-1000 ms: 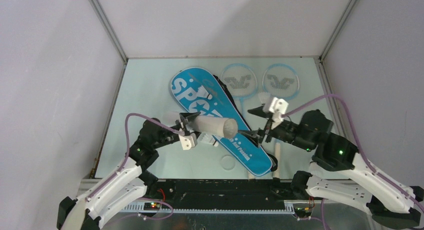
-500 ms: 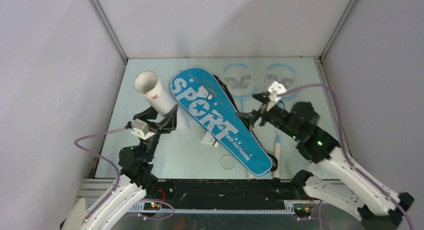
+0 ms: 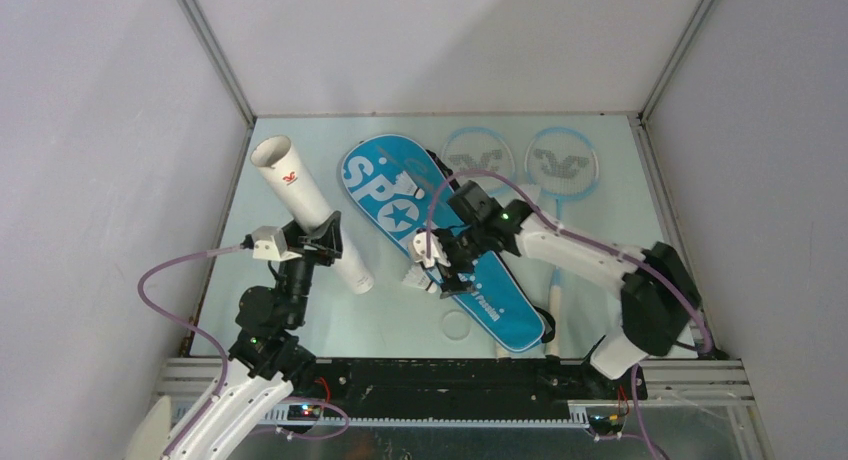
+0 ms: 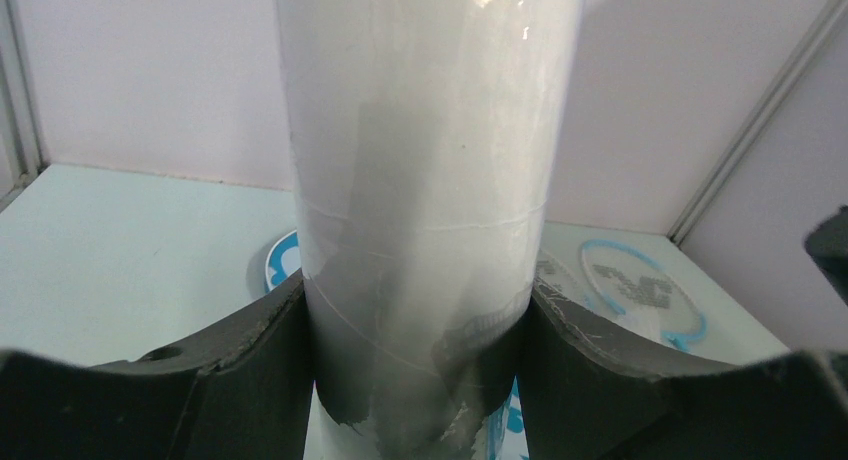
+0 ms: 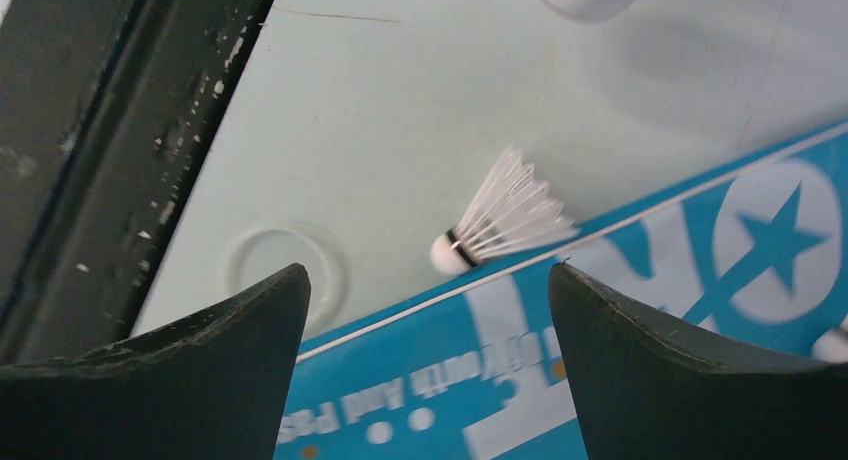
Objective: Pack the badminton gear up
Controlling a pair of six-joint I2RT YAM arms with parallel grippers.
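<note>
We lose the bag's (image 3: 385, 185) middle under the right arm (image 3: 570, 250). Right gripper (image 3: 437, 267) hangs spread over a shuttlecock (image 5: 505, 218); left gripper (image 3: 328, 238) clamps the tilted tube (image 3: 300, 205).

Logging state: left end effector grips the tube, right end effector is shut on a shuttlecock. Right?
Not quite. The left end effector does grip the tube, but the right end effector is open; the right wrist view shows the shuttlecock lying loose, not gripped.
</note>
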